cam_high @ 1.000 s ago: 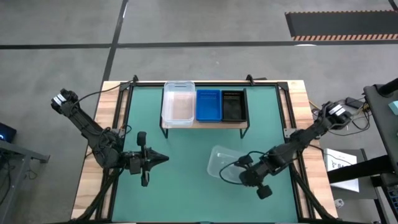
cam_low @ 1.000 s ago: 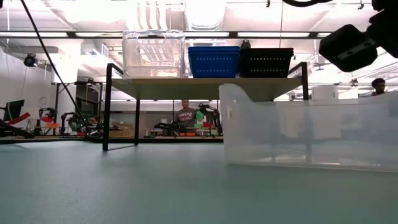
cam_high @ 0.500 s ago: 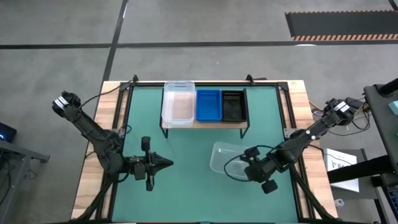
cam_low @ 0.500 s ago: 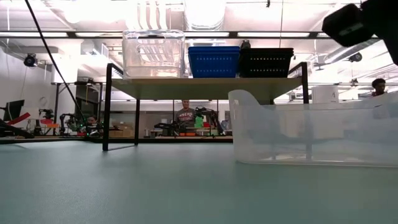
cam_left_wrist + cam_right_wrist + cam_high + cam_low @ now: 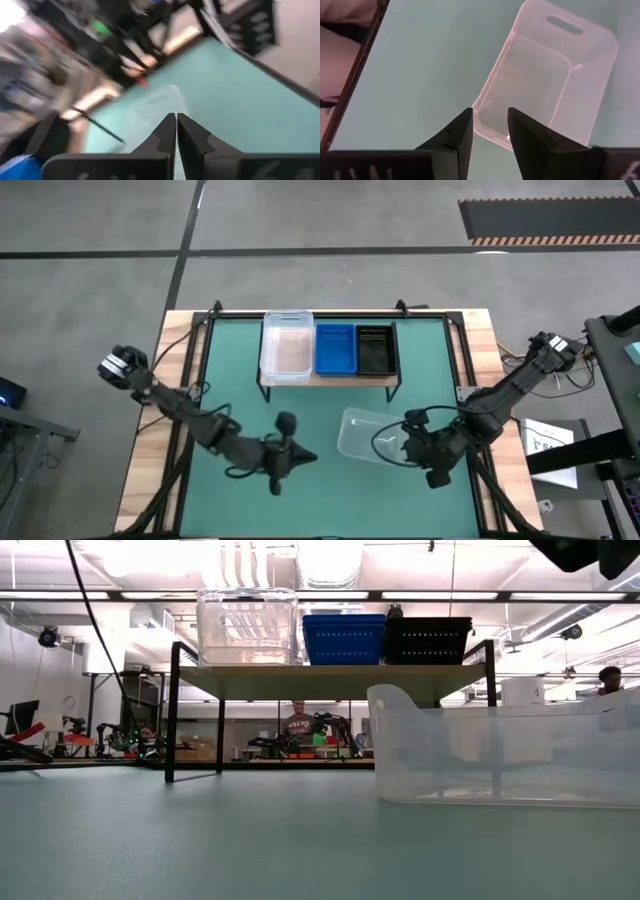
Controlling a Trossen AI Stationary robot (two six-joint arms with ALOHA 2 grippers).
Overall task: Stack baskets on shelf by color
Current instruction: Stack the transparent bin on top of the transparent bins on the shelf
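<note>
A clear basket (image 5: 370,434) lies open side up on the green table, right of centre, also in the low view (image 5: 500,750). My right gripper (image 5: 490,117) is open and hangs over the basket's right end (image 5: 405,446), touching nothing. My left gripper (image 5: 305,457) is shut and empty, over the table left of that basket, pointing toward it (image 5: 176,120). On the shelf (image 5: 330,376) at the far side stand a clear basket (image 5: 286,346), a blue basket (image 5: 335,348) and a black basket (image 5: 374,347), side by side.
The shelf's thin black legs (image 5: 172,710) stand on the table's far half. Open green table lies left of and in front of the loose basket. Cables trail along both arms. People and benches show in the room behind the table.
My right gripper has risen away from the clear basket on the table, which first shifted a little toward the right and far side and now rests flat and still. My left gripper has swung toward the table's right and near edge, closer to that basket, staying shut.
</note>
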